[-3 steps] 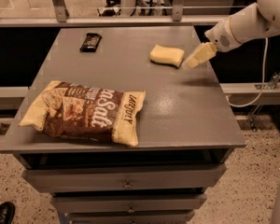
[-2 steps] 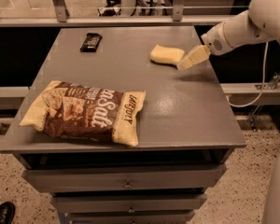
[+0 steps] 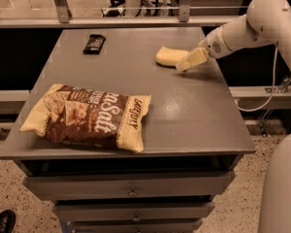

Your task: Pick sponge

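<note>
The sponge (image 3: 168,56), a small pale yellow soft block, lies on the grey table top (image 3: 194,106) at the far right. My gripper (image 3: 183,65) comes in from the right on the white arm (image 3: 242,30). Its pale tip sits at the sponge's right end, touching or nearly touching it. The gripper's tip overlaps the sponge's right edge in this view.
A large brown-and-yellow chip bag (image 3: 87,115) lies at the front left of the table. A small black wrapped bar (image 3: 94,43) lies at the far left. The table has drawers (image 3: 131,186) below its front edge. A railing (image 3: 111,21) runs behind the table.
The gripper has moved left along the table, closing the gap to the sponge's right end. The sponge, bag and bar have not moved.
</note>
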`<control>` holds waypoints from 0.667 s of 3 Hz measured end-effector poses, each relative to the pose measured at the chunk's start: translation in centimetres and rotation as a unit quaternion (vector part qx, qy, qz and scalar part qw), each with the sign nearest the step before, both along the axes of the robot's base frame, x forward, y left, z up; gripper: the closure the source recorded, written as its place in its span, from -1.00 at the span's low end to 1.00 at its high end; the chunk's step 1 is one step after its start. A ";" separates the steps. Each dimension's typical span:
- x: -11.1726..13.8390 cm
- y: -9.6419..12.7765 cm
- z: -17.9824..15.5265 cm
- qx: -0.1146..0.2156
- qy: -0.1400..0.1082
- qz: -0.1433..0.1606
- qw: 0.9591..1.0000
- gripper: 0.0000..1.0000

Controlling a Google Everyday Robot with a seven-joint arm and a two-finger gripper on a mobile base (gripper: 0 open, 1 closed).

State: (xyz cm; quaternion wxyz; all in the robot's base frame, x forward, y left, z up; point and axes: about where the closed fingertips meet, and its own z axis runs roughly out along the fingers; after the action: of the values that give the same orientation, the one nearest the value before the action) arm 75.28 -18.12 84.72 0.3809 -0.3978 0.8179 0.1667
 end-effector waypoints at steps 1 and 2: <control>0.1 0.9 -0.3 0.014 0.018 0.003 1.000 -0.03; -0.2 1.0 -0.3 0.021 0.027 0.006 0.999 0.42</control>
State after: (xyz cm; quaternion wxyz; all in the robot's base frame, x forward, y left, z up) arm 75.12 -17.11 84.42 0.3657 -0.3895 0.8219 0.1973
